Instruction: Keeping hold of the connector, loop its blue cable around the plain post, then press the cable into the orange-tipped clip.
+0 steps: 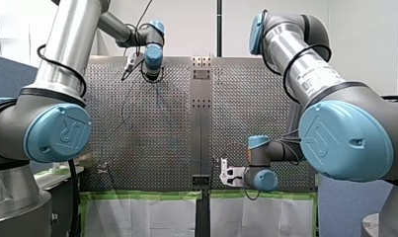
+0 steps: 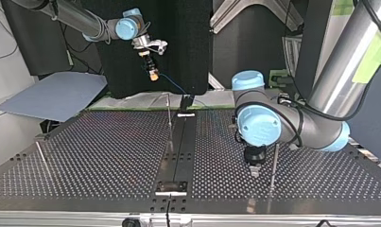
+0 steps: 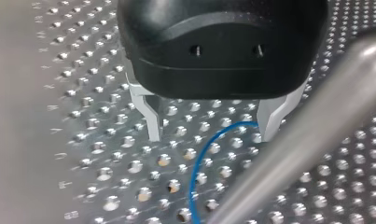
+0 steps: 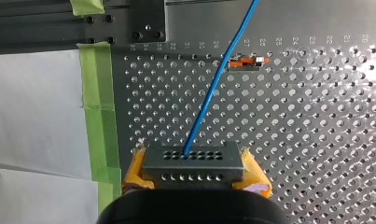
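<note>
right gripper: yellow pads clamped on grey connector | blue cable: leaves the connector and crosses the end of the orange-tipped clip, which shows in the right wrist view only | left gripper: metal fingers apart; only the left wrist view shows the cable arcing below them, ungripped | post: top view, just beside the left gripper at 3 o'clock
</note>
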Controlling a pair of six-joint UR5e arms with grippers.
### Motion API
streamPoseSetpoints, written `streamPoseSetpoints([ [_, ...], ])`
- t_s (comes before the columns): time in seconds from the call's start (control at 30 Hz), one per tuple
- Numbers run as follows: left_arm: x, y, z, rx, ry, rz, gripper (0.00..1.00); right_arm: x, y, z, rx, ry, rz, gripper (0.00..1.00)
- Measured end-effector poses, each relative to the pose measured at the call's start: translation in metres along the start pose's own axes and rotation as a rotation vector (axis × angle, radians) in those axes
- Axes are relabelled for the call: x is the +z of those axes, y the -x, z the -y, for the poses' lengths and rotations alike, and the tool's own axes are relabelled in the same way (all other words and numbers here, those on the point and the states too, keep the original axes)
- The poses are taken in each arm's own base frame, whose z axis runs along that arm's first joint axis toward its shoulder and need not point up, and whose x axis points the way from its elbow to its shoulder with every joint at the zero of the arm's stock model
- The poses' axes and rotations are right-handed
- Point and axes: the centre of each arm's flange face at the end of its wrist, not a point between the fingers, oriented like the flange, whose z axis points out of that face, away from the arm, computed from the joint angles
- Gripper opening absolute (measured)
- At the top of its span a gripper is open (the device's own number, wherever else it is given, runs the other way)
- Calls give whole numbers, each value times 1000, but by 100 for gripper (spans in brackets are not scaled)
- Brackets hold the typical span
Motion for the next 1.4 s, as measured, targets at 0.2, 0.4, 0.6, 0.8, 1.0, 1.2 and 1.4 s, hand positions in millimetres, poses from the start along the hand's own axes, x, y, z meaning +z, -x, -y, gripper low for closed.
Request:
streamPoseSetpoints([
  [0.2, 7, 1, 5, 5, -11, -6, 99, 0, 0, 0, -1, -1, 2, 0],
  [0.4, 18, -6, 9, 15, -7, -24, 99, 0, 0, 0, -1, 0, 4, 0],
  [0.6, 26, -11, 5, 21, 19, -39, 99, -1, 0, 1, -2, -2, 3, 0],
  [0.8, 33, -15, 7, 30, 26, -46, 99, -1, 0, 1, -3, -3, 3, 0],
  [1.0, 35, -5, 4, 21, 30, -26, 99, 0, 0, 1, -3, -3, 3, 0],
  [1.2, 34, 0, 6, 23, 28, -18, 99, -1, 1, 2, -4, -3, 5, 0],
  [1.4, 33, 0, 9, 31, 21, -16, 99, -1, 1, 2, -4, -4, 6, 0],
])
